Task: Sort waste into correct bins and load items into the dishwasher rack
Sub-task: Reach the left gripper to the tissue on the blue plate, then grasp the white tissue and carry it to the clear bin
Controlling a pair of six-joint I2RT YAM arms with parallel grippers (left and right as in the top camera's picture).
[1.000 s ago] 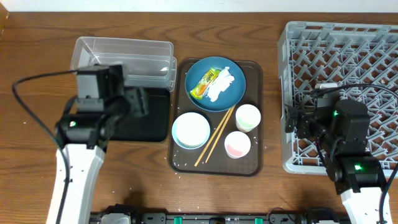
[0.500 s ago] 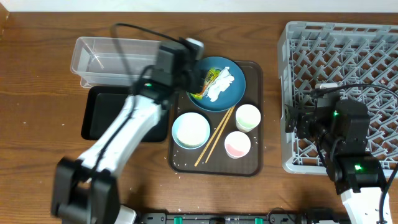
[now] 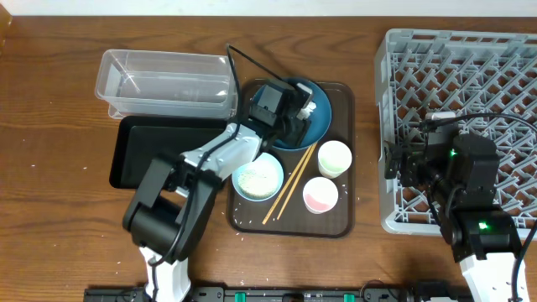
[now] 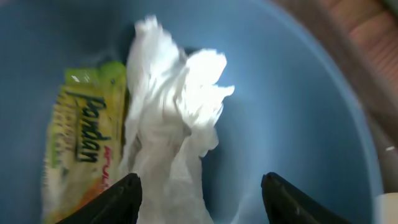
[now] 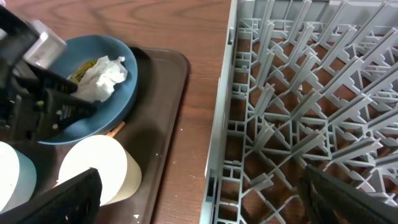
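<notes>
Two grippers, both empty: left gripper [image 4: 202, 194] part-open astride the crumpled white paper napkin [image 4: 174, 118] on the round dark-blue plate [image 4: 298, 106], beside the green-and-yellow snack wrapper [image 4: 81, 149], which looks light and soft, so pinch its raised middle fold; right gripper [image 5: 205, 198] wide open at the light-grey plastic rack [image 5: 298, 93] edge.
</notes>
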